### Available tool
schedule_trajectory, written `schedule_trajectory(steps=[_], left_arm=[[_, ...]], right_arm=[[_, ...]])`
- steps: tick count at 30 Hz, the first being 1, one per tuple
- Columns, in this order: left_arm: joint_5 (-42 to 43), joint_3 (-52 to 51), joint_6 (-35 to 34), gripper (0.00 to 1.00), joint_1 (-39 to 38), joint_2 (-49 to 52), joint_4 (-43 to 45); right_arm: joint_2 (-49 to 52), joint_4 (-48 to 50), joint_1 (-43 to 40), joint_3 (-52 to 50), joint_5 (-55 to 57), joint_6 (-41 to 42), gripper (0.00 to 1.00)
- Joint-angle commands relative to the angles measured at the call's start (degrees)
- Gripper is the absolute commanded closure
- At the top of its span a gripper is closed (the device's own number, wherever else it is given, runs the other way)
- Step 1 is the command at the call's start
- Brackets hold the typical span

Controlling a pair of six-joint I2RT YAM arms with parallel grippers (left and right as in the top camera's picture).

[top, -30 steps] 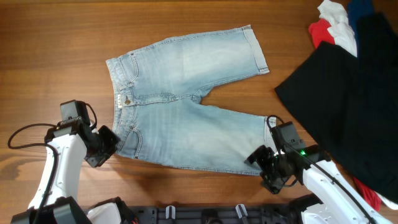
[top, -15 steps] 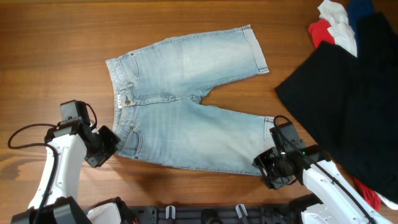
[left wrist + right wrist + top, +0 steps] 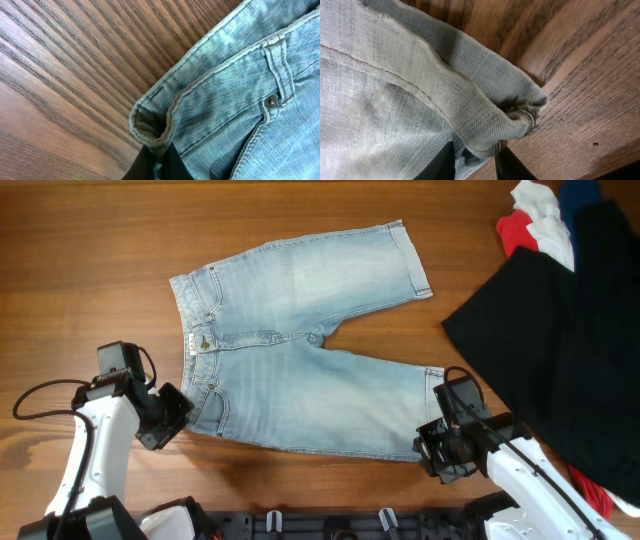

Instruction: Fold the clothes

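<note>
The clothes, light blue denim shorts (image 3: 300,350), lie flat on the wooden table, waistband to the left and both legs to the right. My left gripper (image 3: 180,412) is at the near waistband corner. In the left wrist view it (image 3: 159,162) is shut on the bunched waistband edge of the shorts (image 3: 235,100). My right gripper (image 3: 428,445) is at the near leg's hem corner. In the right wrist view its two dark fingers (image 3: 475,160) are still closing from either side of the folded hem of the shorts (image 3: 395,75), which is puckered up off the wood.
A large black garment (image 3: 560,330) spreads over the right side, close to my right arm. Red and white garments (image 3: 530,225) are heaped at the far right corner. A black rail (image 3: 330,525) runs along the near table edge.
My right gripper has gone from wide open to closing on the hem corner of the near leg, shifting slightly right. The left arm has held still.
</note>
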Motion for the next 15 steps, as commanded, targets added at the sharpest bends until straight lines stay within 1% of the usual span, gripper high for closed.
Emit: schedule_trajectory(steps=[1, 2, 3, 4, 7, 10, 15], left_arm=[[0.5, -0.5, -0.1, 0.96, -0.1, -1.2, -0.5], [0.7, -0.5, -0.1, 0.96, -0.1, -1.2, -0.6], [0.8, -0.5, -0.1, 0.96, -0.1, -1.2, -0.7], [1.0, -0.5, -0.1, 0.96, -0.1, -1.2, -0.7], [1.2, -0.4, -0.1, 0.96, -0.1, -1.3, -0.7], [1.2, 0.0, -0.1, 0.96, -0.1, -2.3, -1.3], [1.1, 3.2, -0.1, 0.96, 0.0, -7.1, -4.2]], right_arm=[[0.9, 0.4, 0.3, -0.2, 1.8, 1.3, 0.76], [1.3, 0.6, 0.3, -0.2, 1.8, 1.3, 0.8], [1.6, 0.8, 0.3, -0.2, 1.7, 1.3, 0.89], [2.0, 1.2, 0.3, -0.2, 1.4, 1.2, 0.96], [2.4, 2.8, 0.3, -0.2, 1.3, -1.0, 0.96], [2.2, 3.1, 0.3, 0.7, 1.9, -5.7, 0.96], [0.9, -4.1, 0.3, 6.0, 8.4, -9.6, 0.96]])
